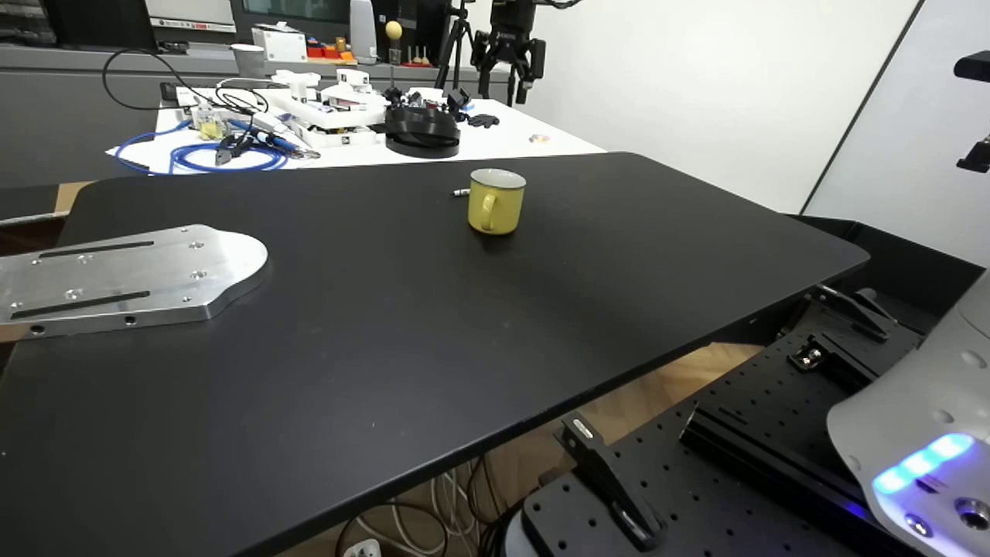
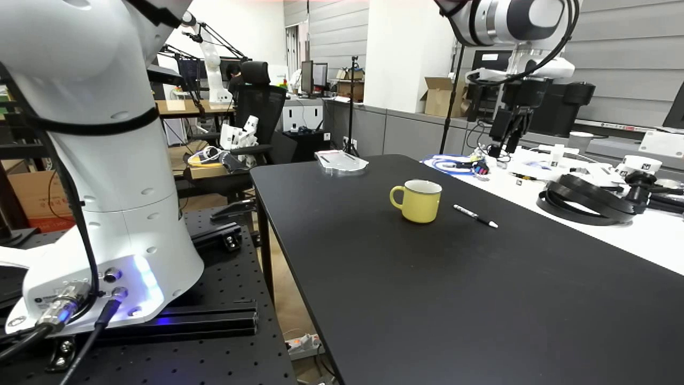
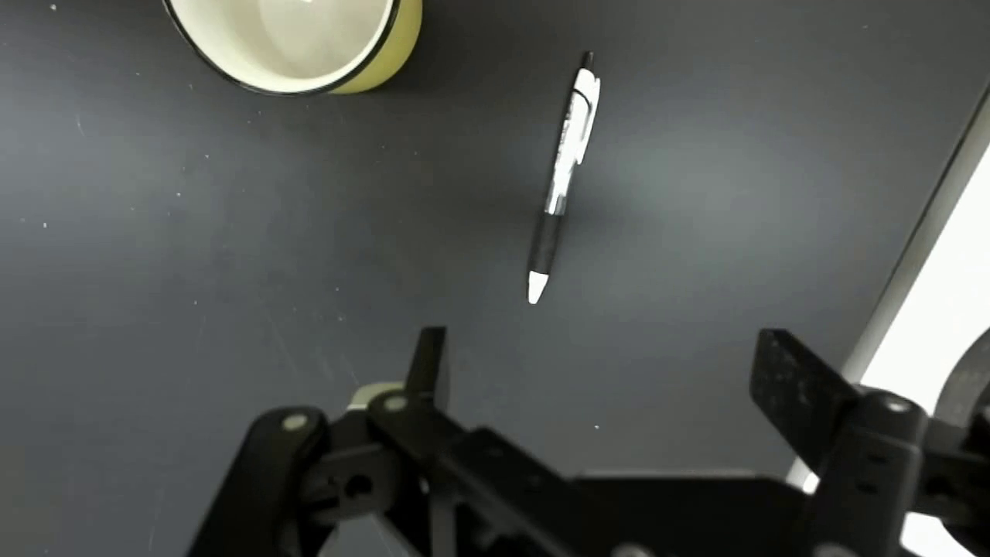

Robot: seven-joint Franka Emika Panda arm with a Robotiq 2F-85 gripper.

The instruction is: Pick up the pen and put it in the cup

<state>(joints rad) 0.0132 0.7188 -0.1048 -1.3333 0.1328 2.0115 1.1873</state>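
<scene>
The pen is white with a black grip and white tip, lying flat on the black table. It shows whole in an exterior view; elsewhere the cup hides most of it. The cup is a yellow mug with a handle and pale inside, upright beside the pen; it also shows in an exterior view and, cut off, in the wrist view. My gripper is open and empty, raised above the table. The pen's white tip points toward the finger gap. The gripper also shows in both exterior views.
The black table carries a thick silver metal plate at one end, also seen in an exterior view. A white table adjoins it, with blue cables, black rolled straps and white parts.
</scene>
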